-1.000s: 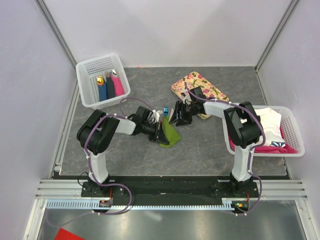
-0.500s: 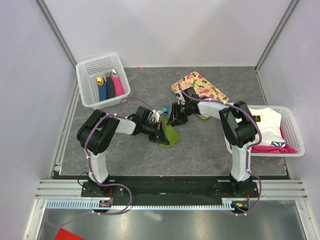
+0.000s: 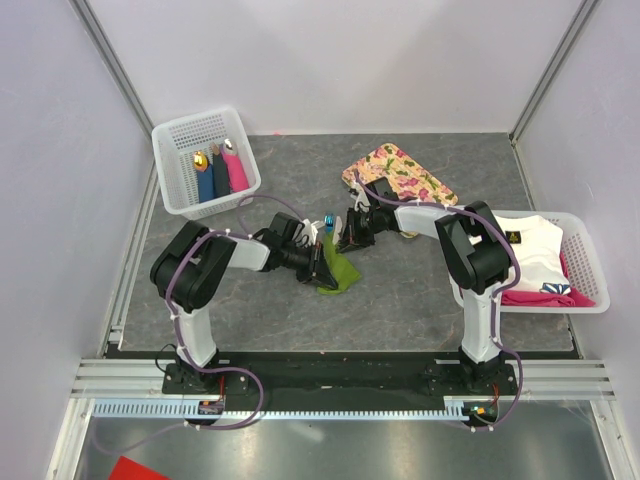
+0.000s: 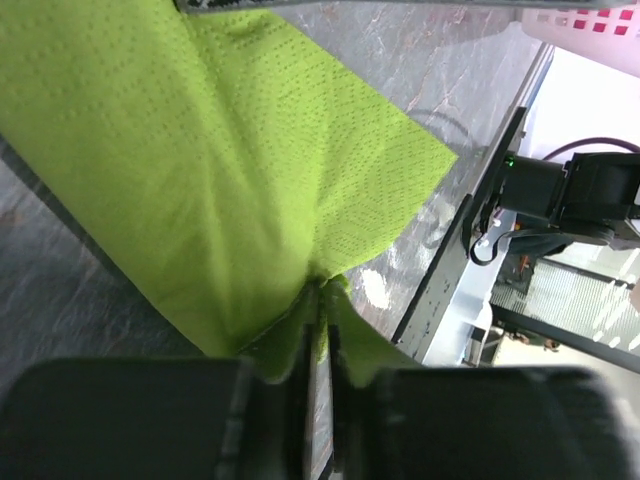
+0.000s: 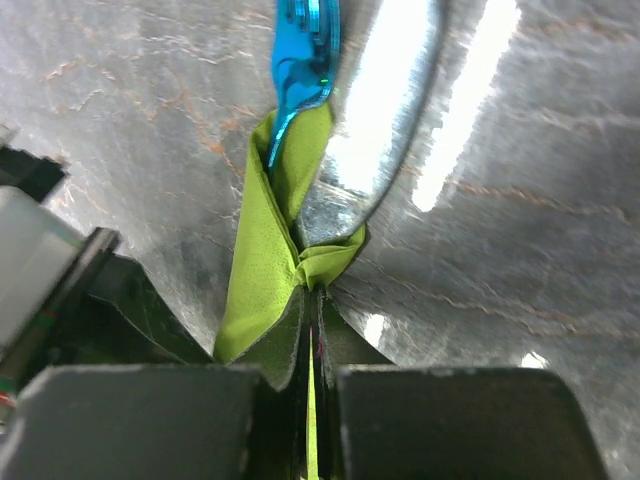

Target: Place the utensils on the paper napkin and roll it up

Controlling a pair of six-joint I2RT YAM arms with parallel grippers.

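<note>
L claw (image 3: 321, 264), R claw (image 3: 348, 237) low, pinching napkin (image 3: 343, 273).

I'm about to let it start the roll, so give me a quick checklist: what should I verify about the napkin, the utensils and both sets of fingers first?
1. Left fingers gripping the paper napkin: ok, a fold is pinched between them.
2. Right fingers gripping the napkin: ok, shut on a green fold.
3. Blue utensil in the napkin: ok, one end tucked in, the other sticking out.
4. Silvery utensil in the napkin: ok, one end in the fold, most of it exposed.
5. Napkin rolled: not ok, loosely folded, one corner lying flat.
</note>
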